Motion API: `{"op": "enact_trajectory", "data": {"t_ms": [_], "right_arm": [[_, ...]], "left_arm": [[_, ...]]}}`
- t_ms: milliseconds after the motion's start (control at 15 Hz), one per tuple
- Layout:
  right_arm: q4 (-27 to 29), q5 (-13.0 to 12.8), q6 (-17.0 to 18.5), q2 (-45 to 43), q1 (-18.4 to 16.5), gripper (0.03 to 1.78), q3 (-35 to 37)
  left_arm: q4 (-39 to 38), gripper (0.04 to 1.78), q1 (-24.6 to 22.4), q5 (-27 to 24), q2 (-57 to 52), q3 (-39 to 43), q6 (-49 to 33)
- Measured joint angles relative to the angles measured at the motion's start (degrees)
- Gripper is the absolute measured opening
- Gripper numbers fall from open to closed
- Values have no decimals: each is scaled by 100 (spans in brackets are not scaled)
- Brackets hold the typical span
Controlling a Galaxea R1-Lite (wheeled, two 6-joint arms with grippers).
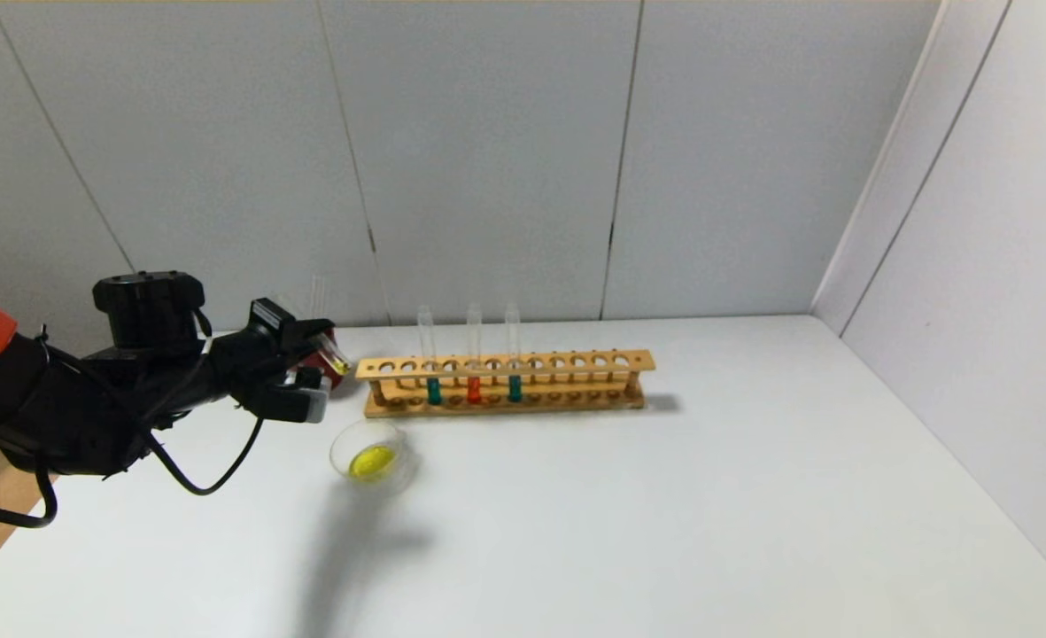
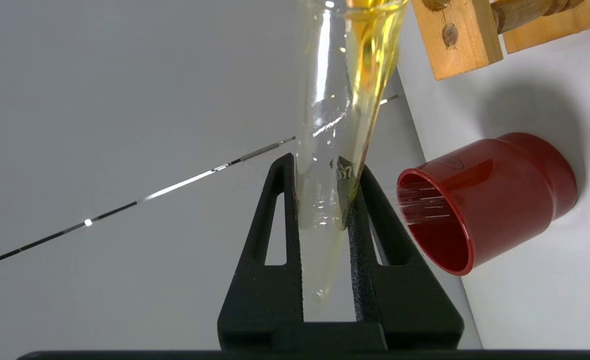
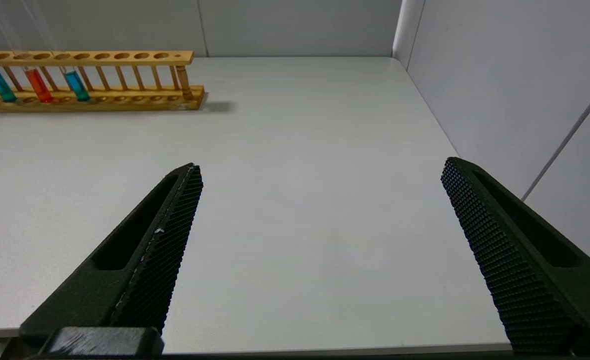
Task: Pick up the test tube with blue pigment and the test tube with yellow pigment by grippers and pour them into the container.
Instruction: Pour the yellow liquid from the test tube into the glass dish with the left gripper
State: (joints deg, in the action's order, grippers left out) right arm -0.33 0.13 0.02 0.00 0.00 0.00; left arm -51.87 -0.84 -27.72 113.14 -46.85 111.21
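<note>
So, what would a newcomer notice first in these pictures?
Probably the left gripper, jaws shut on the yellow tube, held near the rack's left end beside the red cup. Next, the yellow liquid pooled in the beaker on the table in front of the rack. Then the two blue tubes and the red one standing in the rack.

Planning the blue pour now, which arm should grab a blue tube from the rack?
Right, probably. The right hand is open and empty; the left hand grips the test tube with yellow pigment.
</note>
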Motion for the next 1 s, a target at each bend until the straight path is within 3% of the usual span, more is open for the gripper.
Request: {"op": "enact_trajectory", "data": {"t_ms": [1000], "right_arm": [[0, 2, 2, 0, 0, 175, 0]], "left_arm": [[-41, 32, -26, 80, -168, -174, 839]]}}
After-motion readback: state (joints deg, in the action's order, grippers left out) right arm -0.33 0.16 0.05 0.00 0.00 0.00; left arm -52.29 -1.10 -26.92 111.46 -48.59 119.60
